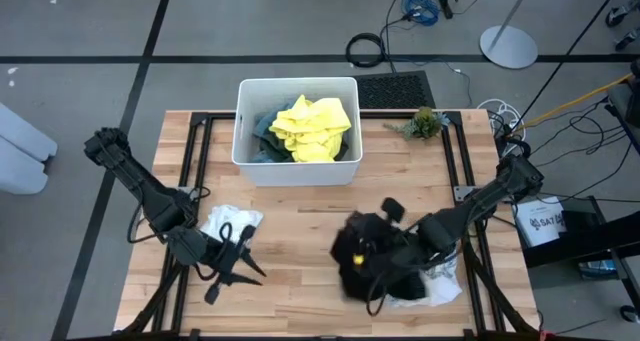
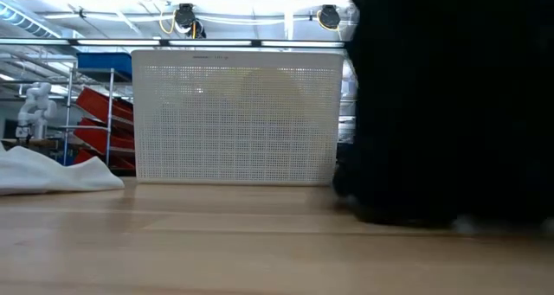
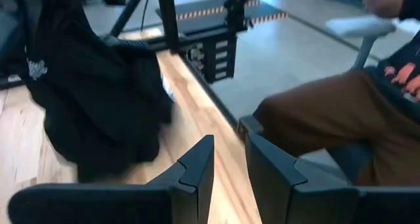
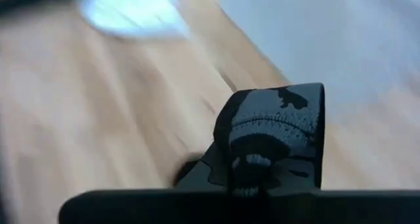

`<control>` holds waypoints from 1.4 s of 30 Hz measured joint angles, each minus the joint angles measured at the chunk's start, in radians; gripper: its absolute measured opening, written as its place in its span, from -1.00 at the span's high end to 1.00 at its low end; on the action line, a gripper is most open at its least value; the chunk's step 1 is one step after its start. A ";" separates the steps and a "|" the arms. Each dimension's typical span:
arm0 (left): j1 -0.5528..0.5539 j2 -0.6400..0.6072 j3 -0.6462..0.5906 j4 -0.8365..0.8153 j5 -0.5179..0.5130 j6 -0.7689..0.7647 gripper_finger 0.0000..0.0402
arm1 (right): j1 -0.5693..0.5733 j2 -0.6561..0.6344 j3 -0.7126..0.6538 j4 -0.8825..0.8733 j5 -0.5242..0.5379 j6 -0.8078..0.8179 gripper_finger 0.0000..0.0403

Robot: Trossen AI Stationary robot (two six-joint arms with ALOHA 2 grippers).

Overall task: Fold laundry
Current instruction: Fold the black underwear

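Observation:
A black garment (image 1: pixel 378 269) of the laundry hangs bunched at the table's near right, with my right gripper (image 1: pixel 366 243) shut on it. It fills the right of the low view as a black garment (image 2: pixel 450 105) and shows in the left wrist view as a black garment (image 3: pixel 98 99). My left gripper (image 3: pixel 226 178) stands open at the near left, nothing between its fingers. Beside it a small white cloth (image 1: pixel 230 223) lies flat on the table. Yellow cloth (image 1: pixel 312 128) and dark green cloth (image 1: pixel 262 131) lie in the white tub (image 1: pixel 244 121). My right gripper pinches a bunched bit of black-and-grey cloth (image 4: pixel 275 129) between its two fingers. It comes slanting down from the table's right. The garment hangs below the fingers, and its lower end (image 3: pixel 111 161) reaches the table top.
Another white cloth (image 1: pixel 440 281) lies under the black garment near the right edge. A small green plant (image 1: pixel 424 123) stands at the far right. A seated person's leg (image 3: pixel 328 119) shows beyond the table's near edge. Bare wood lies in the middle.

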 joint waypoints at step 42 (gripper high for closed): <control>0.191 0.248 0.001 0.344 -0.125 -0.267 -0.04 | -0.040 0.127 0.046 0.491 -0.309 -0.521 1.00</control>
